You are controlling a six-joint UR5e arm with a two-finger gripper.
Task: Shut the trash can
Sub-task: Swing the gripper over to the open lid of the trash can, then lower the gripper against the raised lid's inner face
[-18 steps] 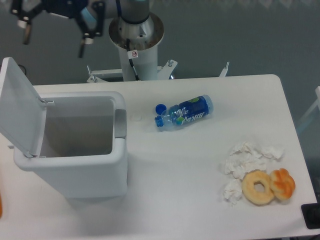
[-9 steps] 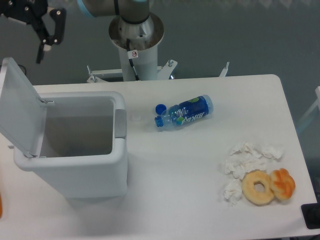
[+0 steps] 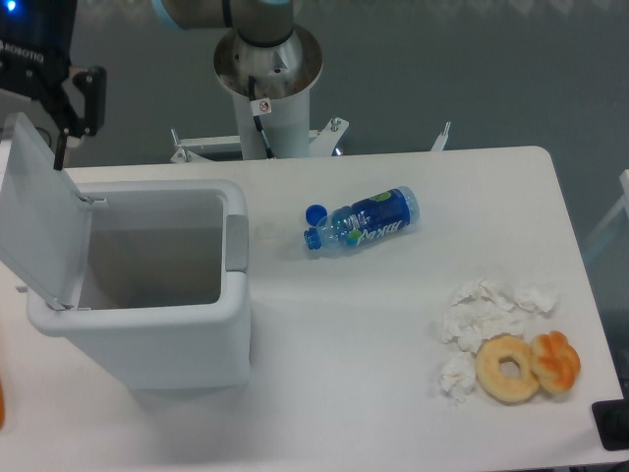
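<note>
Nothing's closed yet: the trash can (image 3: 147, 305) sits at the left end of the tabletop (image 3: 393, 393) with its lid (image 3: 39, 211) swung up and leaning off to the left, bin wide open. The gripper (image 3: 61, 118) hangs just above the lid's top edge at the back-left, holding nothing; I can't tell how far apart its fingers are. So basically the whole push-down is left to do.

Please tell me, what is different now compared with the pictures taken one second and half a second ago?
The hand moved left and downward, from above the table's back edge to just behind the raised lid of the trash can. It has taken hold of nothing. The lid stands open as before, and the bottle, its blue cap, the tissues and the two pastries have not moved.
</note>
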